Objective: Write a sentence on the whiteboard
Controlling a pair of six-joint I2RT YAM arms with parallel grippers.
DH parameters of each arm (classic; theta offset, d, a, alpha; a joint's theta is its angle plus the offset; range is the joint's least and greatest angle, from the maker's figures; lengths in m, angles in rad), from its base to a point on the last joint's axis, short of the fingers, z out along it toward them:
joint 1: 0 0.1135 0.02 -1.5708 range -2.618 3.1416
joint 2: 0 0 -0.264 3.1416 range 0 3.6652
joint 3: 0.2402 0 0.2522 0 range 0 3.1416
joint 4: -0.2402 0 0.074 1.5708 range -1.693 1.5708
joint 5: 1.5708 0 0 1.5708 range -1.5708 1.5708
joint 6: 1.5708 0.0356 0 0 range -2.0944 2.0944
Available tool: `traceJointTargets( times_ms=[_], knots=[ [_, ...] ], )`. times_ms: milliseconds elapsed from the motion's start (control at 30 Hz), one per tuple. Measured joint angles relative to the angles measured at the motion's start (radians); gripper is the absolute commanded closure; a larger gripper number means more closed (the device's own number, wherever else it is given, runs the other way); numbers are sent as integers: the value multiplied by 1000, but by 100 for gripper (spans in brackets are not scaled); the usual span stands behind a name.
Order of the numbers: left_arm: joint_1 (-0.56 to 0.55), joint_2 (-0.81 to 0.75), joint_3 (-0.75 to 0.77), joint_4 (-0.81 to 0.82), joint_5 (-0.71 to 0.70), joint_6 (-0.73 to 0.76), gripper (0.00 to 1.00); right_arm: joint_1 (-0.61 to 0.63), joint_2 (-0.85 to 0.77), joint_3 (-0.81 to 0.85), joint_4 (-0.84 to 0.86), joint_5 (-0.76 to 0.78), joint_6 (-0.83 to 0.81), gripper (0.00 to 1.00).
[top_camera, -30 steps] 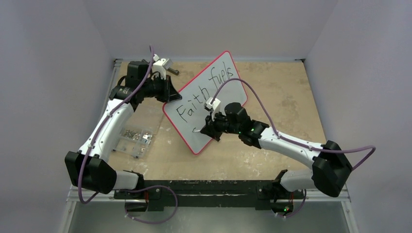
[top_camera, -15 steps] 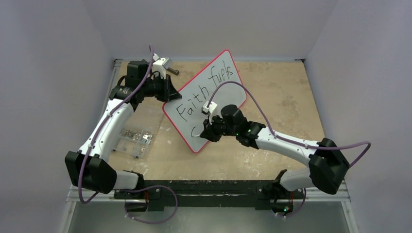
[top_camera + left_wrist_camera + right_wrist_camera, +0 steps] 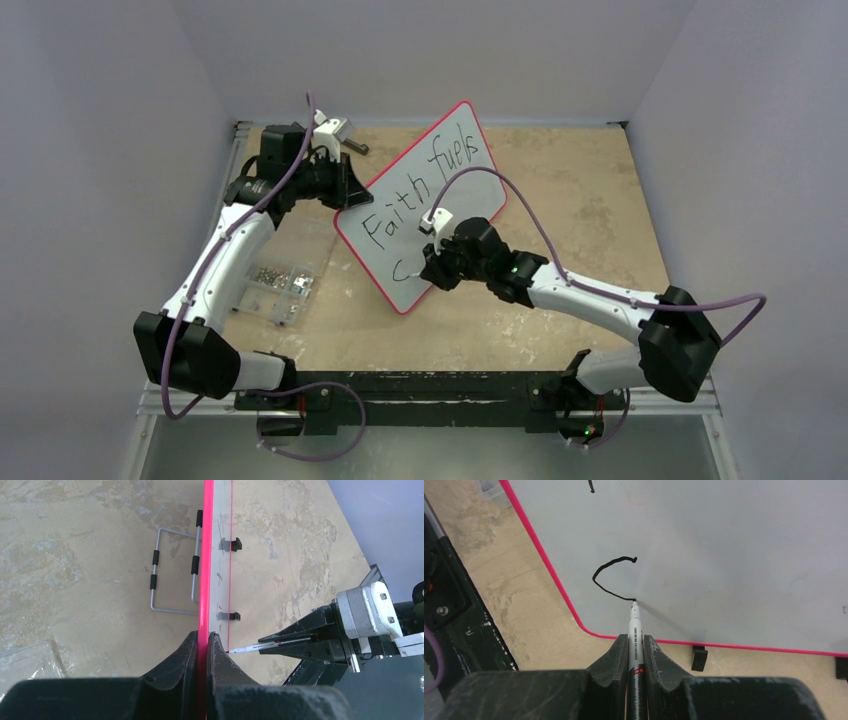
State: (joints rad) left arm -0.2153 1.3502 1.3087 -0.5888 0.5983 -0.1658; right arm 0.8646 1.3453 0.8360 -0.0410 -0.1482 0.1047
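The whiteboard [image 3: 455, 200] stands tilted on the table, its red rim [image 3: 205, 580] clamped edge-on by my left gripper [image 3: 204, 637], which is shut on its left corner [image 3: 345, 205]. The sentence [image 3: 420, 190] reads "Faith fuels" in black on the top line, with a "C" [image 3: 403, 268] started below. My right gripper [image 3: 636, 639] is shut on a silver marker [image 3: 635, 630]. The marker's tip touches the board at the end of the "C" stroke [image 3: 609, 577]. The marker also shows in the left wrist view [image 3: 270, 645].
A clear plastic box [image 3: 275, 282] of small metal parts lies left of the board. A wire stand [image 3: 175, 575] lies on the table behind the board. Small black feet [image 3: 699, 658] hold the board's lower edge. A dark object [image 3: 357, 148] lies at the back left.
My right gripper has drawn the "C" on the second line, sweeping left and down, then back right along the bottom of the curve. The left arm and board have not moved.
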Motion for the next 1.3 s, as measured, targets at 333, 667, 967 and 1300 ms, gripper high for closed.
traceJointTargets(
  times_ms=[333,667,967,1300],
  knots=[
    [0,0,0,-2,-4,-8,100,-1,-34,19,-34,44,2,100],
    [0,0,0,-3,-8,-8,100,-1,-108,43,-49,62,22,100],
    [0,0,0,-3,-8,-8,100,-1,-61,59,-48,106,48,100],
    [0,0,0,-3,-8,-8,100,-1,-21,92,-29,110,59,100]
  ],
)
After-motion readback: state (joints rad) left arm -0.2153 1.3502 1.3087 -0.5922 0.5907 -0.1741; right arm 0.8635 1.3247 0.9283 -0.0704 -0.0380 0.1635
